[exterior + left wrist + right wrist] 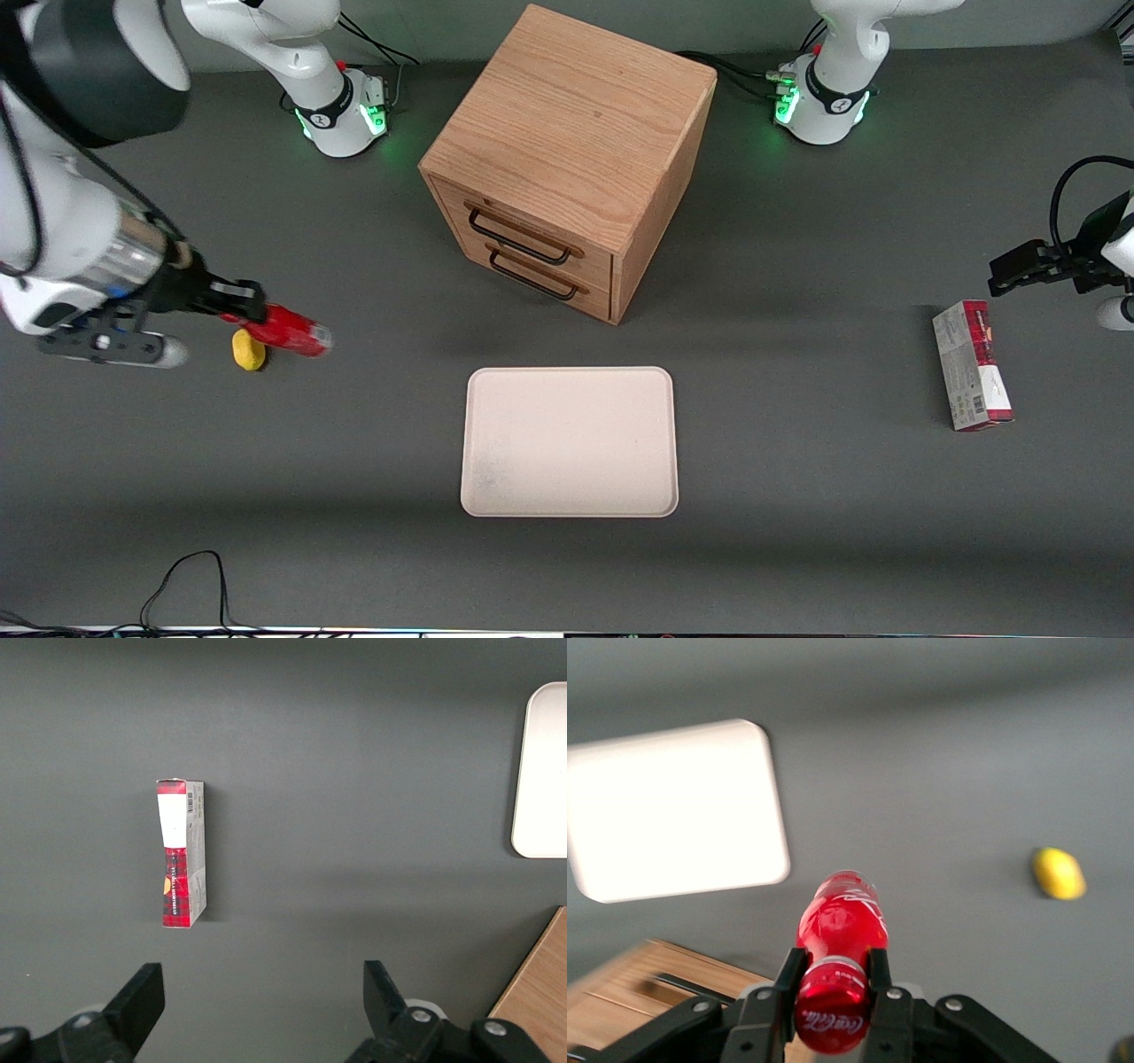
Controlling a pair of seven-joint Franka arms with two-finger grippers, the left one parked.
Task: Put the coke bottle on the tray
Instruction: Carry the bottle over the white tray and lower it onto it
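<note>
My right gripper (pixel 244 310) is shut on the coke bottle (pixel 292 335), a small bright red bottle, and holds it above the table toward the working arm's end. In the right wrist view the black fingers (pixel 787 979) clamp the bottle's neck just below its red cap (pixel 831 1020), and the bottle body (pixel 840 914) points away from the wrist. The cream tray (pixel 569 441) lies flat on the table, nearer the front camera than the wooden cabinet. It also shows in the right wrist view (pixel 673 811). The bottle is well apart from the tray.
A yellow lemon-like object (pixel 249 350) lies on the table just beneath the held bottle and also shows in the right wrist view (pixel 1059 873). The wooden two-drawer cabinet (pixel 567 159) stands mid-table. A white-and-red carton (pixel 971 377) lies toward the parked arm's end.
</note>
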